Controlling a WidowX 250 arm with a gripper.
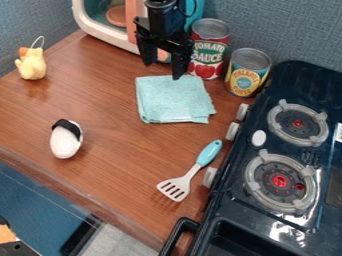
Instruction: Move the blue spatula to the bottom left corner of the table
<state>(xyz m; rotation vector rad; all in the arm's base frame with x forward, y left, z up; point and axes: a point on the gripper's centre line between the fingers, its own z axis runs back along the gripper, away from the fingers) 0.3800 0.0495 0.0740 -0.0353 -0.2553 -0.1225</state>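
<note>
Your claw [162, 70] hung at the upper middle of the camera view, in front of the white-and-pink toy appliance [107, 26]. You had its 2 fingers apart, pointing down, with nothing gripped between them. The tip nearer the cans overlapped the upper edge of the folded light-blue cloth [174, 99] in view; contact could not be told. The cloth lay flat on the brown wood-grain table [113, 107]. Just right of your claw stood 2 cans, both upright: a red-labelled can [210, 67] and, beside it toward the stove, a can with a yellow-and-blue label [246, 77].

Your task item, the blue spatula [193, 172], lay on the table below the cloth, well apart from your claw. Its blue handle pointed to the upper right and its pale slotted head to the lower left. It was near the left side of the dark stove [230, 202], by the knobs, and was not in the table's bottom left corner.

On the stove you had 2 burners with grey grates, and a small white oval piece [258, 138] lay near them. Farther left, a white rounded object with a black band [65, 142] rested on the table. At the far left sat a yellow plush toy [32, 67] with a loop on top.
</note>
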